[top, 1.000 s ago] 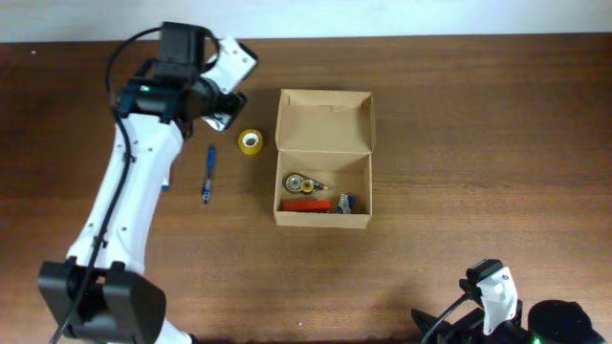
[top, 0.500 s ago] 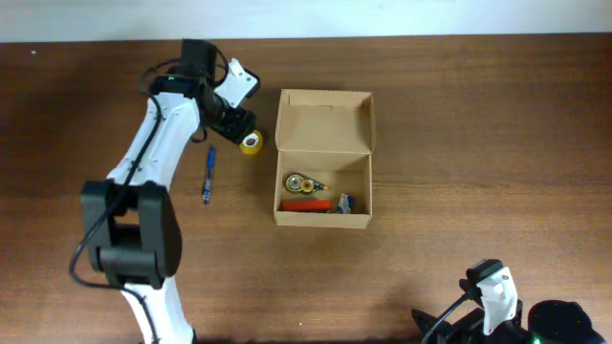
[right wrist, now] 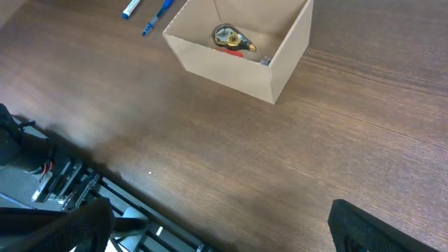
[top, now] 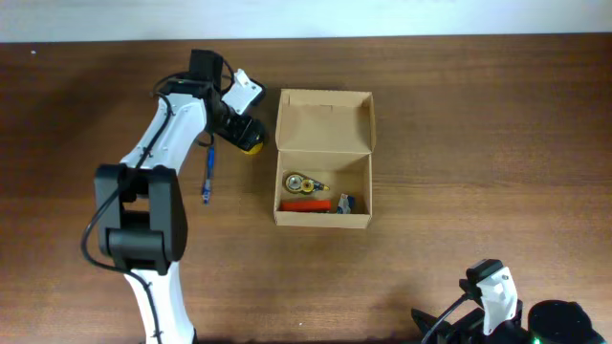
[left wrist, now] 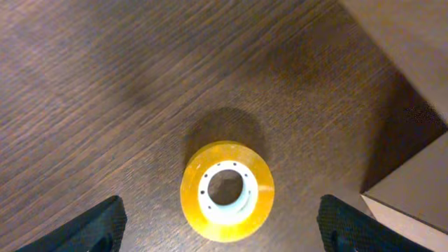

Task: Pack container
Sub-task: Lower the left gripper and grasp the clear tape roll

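The container (top: pixel 323 220), a tan cardboard box, stands open near the middle of the dark wooden table (top: pixel 478 143), its flap lid (top: pixel 323 119) thrown back toward the far edge. The left gripper (left wrist: pixel 224 225) hangs low just off the box's far left corner, jaws spread wide and gripping nothing. Its wrist view shows the two dark fingertips (left wrist: pixel 94 225) out at either side and a roll of yellow tape (left wrist: pixel 226 190) lying flat on the wood between them, with a clear gap on each side. A corner of the box shows just beside the roll. From overhead the roll is mostly hidden under the gripper, only a yellow sliver showing.

A blue pen (top: pixel 207 177) lies on the table beside the left arm, apart from the box. Inside the box are a round yellow-and-black item (top: pixel 301 182), a red item (top: pixel 306 204) along the front wall and a small blue thing (top: pixel 345 203) next to it; what they are is too small to tell.

The right gripper (right wrist: pixel 217 227) sits at the near right edge of the table, well apart from the box, jaws wide with nothing between them. Its camera looks across bare wood to the box, with a second, blue-capped pen (right wrist: pixel 131 8) beside the blue one
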`<action>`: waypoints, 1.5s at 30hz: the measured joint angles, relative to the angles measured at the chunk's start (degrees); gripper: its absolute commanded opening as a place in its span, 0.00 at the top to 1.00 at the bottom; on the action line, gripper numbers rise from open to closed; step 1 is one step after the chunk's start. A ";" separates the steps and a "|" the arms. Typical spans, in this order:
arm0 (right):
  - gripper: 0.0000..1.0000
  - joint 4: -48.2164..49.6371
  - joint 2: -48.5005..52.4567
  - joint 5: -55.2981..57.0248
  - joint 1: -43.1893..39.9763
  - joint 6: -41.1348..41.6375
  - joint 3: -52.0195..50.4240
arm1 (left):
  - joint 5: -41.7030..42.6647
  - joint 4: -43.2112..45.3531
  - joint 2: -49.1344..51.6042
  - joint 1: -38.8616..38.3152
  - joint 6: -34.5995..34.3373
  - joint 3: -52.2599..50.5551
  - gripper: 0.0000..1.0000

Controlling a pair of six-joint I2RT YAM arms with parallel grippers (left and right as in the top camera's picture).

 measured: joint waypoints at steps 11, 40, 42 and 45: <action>0.01 0.00 0.00 0.00 0.00 -0.02 0.00 | -2.01 2.25 2.23 -1.03 -0.24 0.00 0.03; 0.01 0.00 0.00 0.00 0.00 0.02 0.00 | -7.13 4.79 5.55 -3.02 -2.40 0.00 0.06; 0.01 0.00 0.00 0.00 0.00 -0.04 0.00 | -7.23 4.79 5.57 -3.02 -2.47 0.00 0.11; 0.01 0.00 0.00 0.00 0.00 -0.02 0.00 | -7.32 4.81 5.60 -3.02 -2.89 0.00 0.27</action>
